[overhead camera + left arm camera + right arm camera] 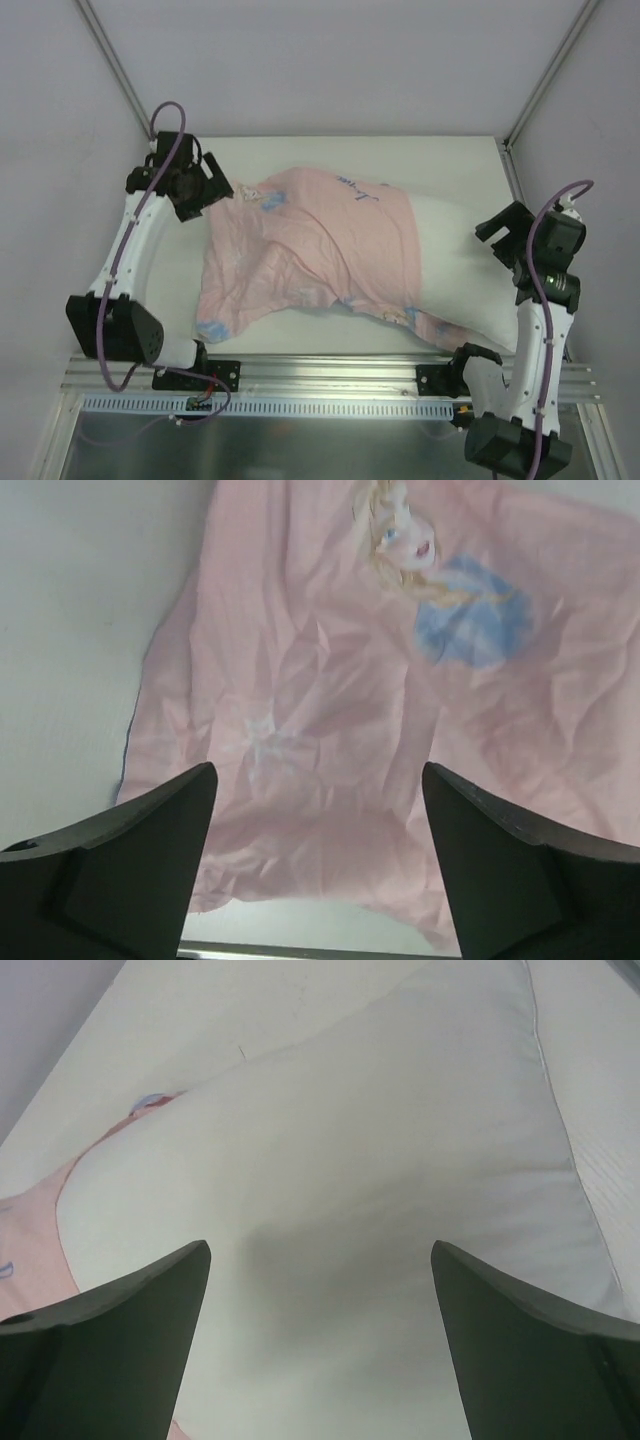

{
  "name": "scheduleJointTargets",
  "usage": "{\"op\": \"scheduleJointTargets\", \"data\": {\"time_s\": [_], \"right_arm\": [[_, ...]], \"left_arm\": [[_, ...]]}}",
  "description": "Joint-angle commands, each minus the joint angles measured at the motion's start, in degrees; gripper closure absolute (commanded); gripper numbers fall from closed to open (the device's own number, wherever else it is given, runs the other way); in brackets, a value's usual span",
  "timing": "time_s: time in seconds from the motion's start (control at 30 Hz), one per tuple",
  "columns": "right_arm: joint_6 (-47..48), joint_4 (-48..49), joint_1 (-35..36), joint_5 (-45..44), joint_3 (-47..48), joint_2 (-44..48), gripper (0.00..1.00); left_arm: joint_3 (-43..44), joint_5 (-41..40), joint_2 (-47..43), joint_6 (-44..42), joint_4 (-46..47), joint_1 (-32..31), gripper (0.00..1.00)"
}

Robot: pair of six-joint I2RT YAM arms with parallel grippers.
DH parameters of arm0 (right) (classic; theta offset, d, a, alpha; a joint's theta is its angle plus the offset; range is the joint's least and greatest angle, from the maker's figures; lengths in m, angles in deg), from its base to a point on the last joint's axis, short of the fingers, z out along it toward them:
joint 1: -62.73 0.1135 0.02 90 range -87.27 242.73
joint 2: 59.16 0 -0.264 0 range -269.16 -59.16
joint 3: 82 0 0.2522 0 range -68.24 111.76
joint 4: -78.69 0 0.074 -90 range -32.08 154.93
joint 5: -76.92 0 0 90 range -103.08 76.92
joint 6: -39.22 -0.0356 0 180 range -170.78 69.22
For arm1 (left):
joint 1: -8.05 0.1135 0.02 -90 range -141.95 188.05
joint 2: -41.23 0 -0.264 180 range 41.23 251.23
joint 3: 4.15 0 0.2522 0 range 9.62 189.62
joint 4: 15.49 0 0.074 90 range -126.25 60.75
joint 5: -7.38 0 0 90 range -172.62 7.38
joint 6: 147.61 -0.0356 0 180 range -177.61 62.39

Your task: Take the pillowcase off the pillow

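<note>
Now the pillow lies on the tabletop, right end bare, the rest in the pink pillowcase, while the left claw above the pillowcase and the right claw above the bare end both gape apart.

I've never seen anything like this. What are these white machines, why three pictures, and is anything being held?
These are two robot arms bolted at the near edge of a table. One picture looks down from above; the other two come from a camera on each wrist, so the dark shapes below are that arm's own fingers. On the table lies a white pillow, partly inside a pink printed pillowcase. The left end effector is over the pillowcase, the right end effector over the bare pillow. Both are open and hold nothing.
</note>
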Motion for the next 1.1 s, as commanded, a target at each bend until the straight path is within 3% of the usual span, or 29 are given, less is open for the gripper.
{"op": "scheduleJointTargets", "data": {"time_s": [0.0,0.1,0.13,0.27,0.5,0.7,0.8,0.83,0.87,1.07], "right_arm": [[4.9,-6.4,1.3,-1.5,-3.3,8.7,0.04],[4.7,-8.5,2.0,0.6,-4.8,13.4,0.04],[4.7,-9.1,2.4,2.5,-5.1,14.1,0.04],[4.9,-11.4,4.1,4.8,-6.0,16.2,0.04],[1.4,-5.8,6.5,7.1,-15.3,14.8,0.04],[-1.6,0.4,10.3,5.5,-19.7,11.2,0.04],[-2.3,2.1,12.3,3.8,-21.0,9.2,0.04],[-2.3,2.4,12.7,3.8,-21.1,8.2,0.04],[-2.4,2.6,12.8,3.6,-21.2,7.8,0.04],[-2.2,3.4,13.1,3.1,-20.4,7.9,0.04]], "left_arm": [[-9.9,-6.0,-13.1,-2.6,-1.4,-6.8,0.16],[-19.6,-5.5,-17.8,-2.7,-1.0,-13.9,0.16],[-23.4,-1.2,-20.2,-2.5,-0.9,-16.4,0.15],[-30.8,2.9,-24.5,0.3,0.5,-25.3,0.13],[-37.3,-1.0,-17.5,6.1,7.6,-28.7,0.17],[-37.0,-7.3,-8.8,10.0,11.8,-28.7,0.48],[-35.1,-9.9,-6.6,10.3,12.2,-28.6,0.74],[-34.6,-10.3,-6.3,10.2,12.2,-28.6,0.91],[-34.4,-10.6,-6.5,10.1,12.1,-28.6,0.99],[-35.2,-11.5,-14.9,9.4,12.1,-26.2,1.00]]}}
